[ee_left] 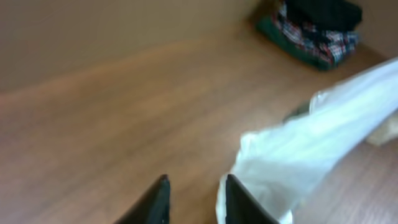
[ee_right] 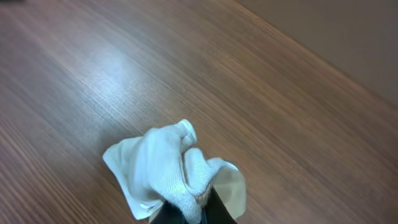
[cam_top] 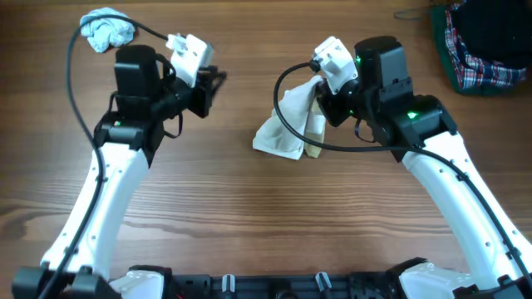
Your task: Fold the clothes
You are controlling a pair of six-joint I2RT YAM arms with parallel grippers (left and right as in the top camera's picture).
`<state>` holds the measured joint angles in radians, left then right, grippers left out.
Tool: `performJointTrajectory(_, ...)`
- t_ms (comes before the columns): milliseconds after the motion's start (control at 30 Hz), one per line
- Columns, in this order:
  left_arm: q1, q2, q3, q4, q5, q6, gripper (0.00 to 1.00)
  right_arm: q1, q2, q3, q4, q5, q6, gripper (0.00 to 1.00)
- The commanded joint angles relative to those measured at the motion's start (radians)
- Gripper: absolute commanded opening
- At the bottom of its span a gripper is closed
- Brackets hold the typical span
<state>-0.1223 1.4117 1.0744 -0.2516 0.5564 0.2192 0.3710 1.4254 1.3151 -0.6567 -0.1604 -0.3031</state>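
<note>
So R gripper (ee_right: 193,210) pinches garment (cam_top: 287,120); L gripper (ee_left: 196,182) parted.

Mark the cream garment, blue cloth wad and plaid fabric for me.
cream garment (cam_top: 270,139): overhead view, its lower left part.
blue cloth wad (cam_top: 106,29): overhead view, middle of the wad.
plaid fabric (cam_top: 478,73): overhead view, its checked lower edge.

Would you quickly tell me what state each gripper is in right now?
Left gripper: open, holding nothing.
Right gripper: closed on the cream-white garment.
</note>
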Motion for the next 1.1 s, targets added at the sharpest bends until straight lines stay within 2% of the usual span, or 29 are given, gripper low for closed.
performJointTrajectory(0,-0.013,0.119,0.001,-0.019,0.159,0.098,0.5,-0.002,-0.007,-0.001,0.0,-0.063,0.015,0.04)
performJointTrajectory(133,-0.066,0.285,0.001,-0.011,0.2,0.203,0.64,-0.002,-0.007,-0.001,-0.023,-0.067,0.015,0.04)
performJointTrajectory(200,-0.09,0.349,0.001,0.014,0.199,0.231,0.64,-0.002,-0.007,-0.001,-0.029,-0.077,0.015,0.05)
performJointTrajectory(367,-0.139,0.5,0.001,0.229,0.199,0.23,0.64,-0.002,-0.007,-0.001,-0.04,-0.104,0.015,0.04)
performJointTrajectory(500,-0.178,0.557,0.001,0.358,0.199,0.23,0.63,-0.002,-0.007,-0.001,-0.041,-0.104,0.015,0.04)
performJointTrajectory(667,-0.229,0.573,0.001,0.417,0.2,0.219,0.61,-0.002,-0.007,-0.001,-0.043,-0.104,0.015,0.04)
performJointTrajectory(767,-0.243,0.573,0.001,0.401,0.252,0.219,0.53,-0.002,-0.007,-0.001,-0.043,-0.104,0.015,0.04)
performJointTrajectory(833,-0.244,0.573,0.001,0.401,0.329,0.224,0.41,-0.002,-0.007,-0.001,-0.043,-0.104,0.015,0.04)
performJointTrajectory(867,-0.245,0.573,0.001,0.402,0.34,0.223,0.04,-0.002,-0.007,-0.001,-0.043,-0.104,0.015,0.04)
performJointTrajectory(933,-0.242,0.573,0.001,0.402,0.322,0.223,0.04,-0.002,-0.007,-0.001,-0.043,-0.104,0.015,0.04)
performJointTrajectory(1000,-0.228,0.573,0.002,0.411,0.225,0.205,0.04,-0.002,-0.007,-0.001,-0.043,-0.104,0.016,0.04)
performJointTrajectory(1067,-0.196,0.562,0.002,0.433,0.075,0.037,0.04,-0.002,-0.007,-0.001,-0.043,-0.104,0.018,0.04)
